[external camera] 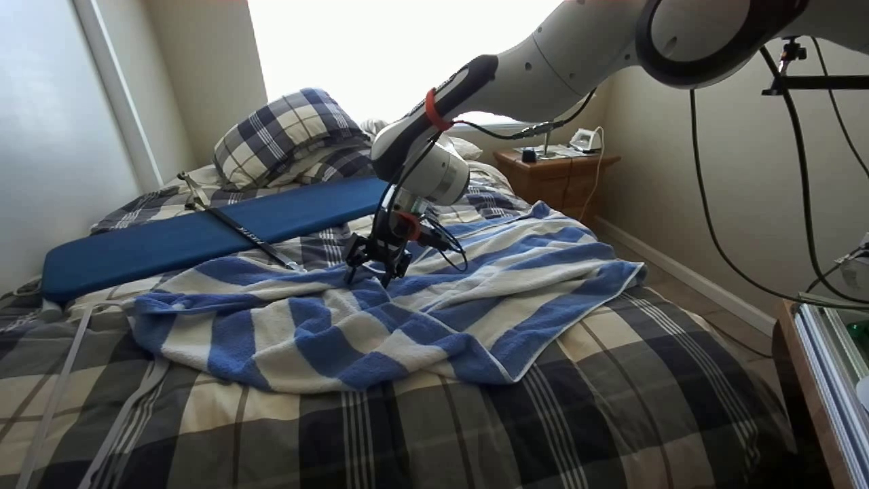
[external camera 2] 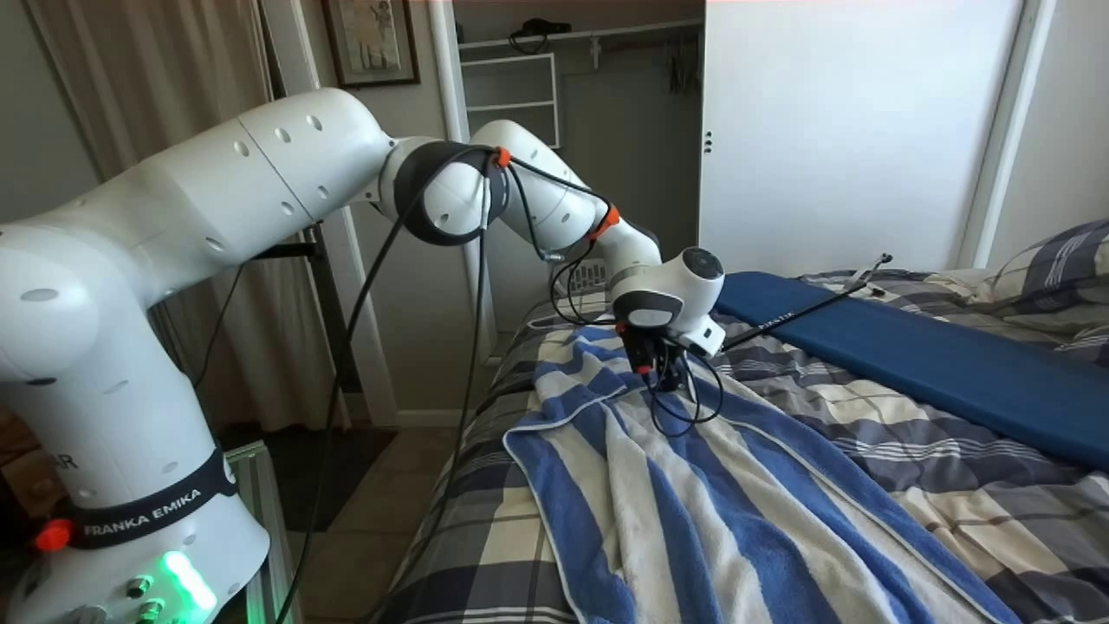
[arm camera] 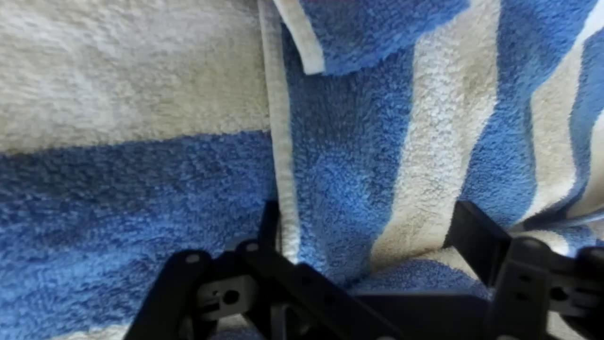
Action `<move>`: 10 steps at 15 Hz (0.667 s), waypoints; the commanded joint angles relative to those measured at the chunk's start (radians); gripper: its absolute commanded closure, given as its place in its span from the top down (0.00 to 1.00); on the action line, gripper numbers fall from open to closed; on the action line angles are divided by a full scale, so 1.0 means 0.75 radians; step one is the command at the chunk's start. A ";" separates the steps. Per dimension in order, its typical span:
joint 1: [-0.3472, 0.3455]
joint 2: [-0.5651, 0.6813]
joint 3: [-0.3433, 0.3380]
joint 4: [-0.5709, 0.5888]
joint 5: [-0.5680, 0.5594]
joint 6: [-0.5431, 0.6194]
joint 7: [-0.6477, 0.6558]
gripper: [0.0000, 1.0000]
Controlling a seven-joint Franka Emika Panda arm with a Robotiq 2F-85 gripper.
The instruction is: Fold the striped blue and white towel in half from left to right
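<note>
lying spread on the surface (external camera: 468, 435), the towel (external camera: 407, 319) is beside the board (external camera: 271, 219), along one of its long sides but apart from it. its long axis runs roughly parallel to the board's; the end toward the white door (external camera 2: 832, 130) is crumpled, its stripes bent across the length, while the opposite end lies flatter, the stripes mostly following the long axis. the tool (arm camera: 368, 210) points down on the towel's side of the board, its fingers (arm camera: 476, 241) spread wide with towel showing between them; in the wrist view one finger stands right by a pale hem (arm camera: 284, 189). whether the tips press on the towel, i cannot tell.

a stick (external camera: 248, 233) lies across the board, one end just by the towel's edge and near the tool. the arm (external camera 2: 251, 182) reaches over the towel and, in an exterior view, hides part of it and one end of the board. across the board from the towel rests a plaid pillow (external camera: 285, 139). beyond the board's hidden end, well apart, a nightstand (external camera: 557, 180) carries an iron (external camera: 582, 140).
</note>
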 commanded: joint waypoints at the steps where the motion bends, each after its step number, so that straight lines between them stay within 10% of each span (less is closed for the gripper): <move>1: -0.029 0.115 0.056 0.184 -0.083 -0.055 0.077 0.60; 10: -0.087 0.080 0.048 0.229 -0.105 -0.341 0.333 0.00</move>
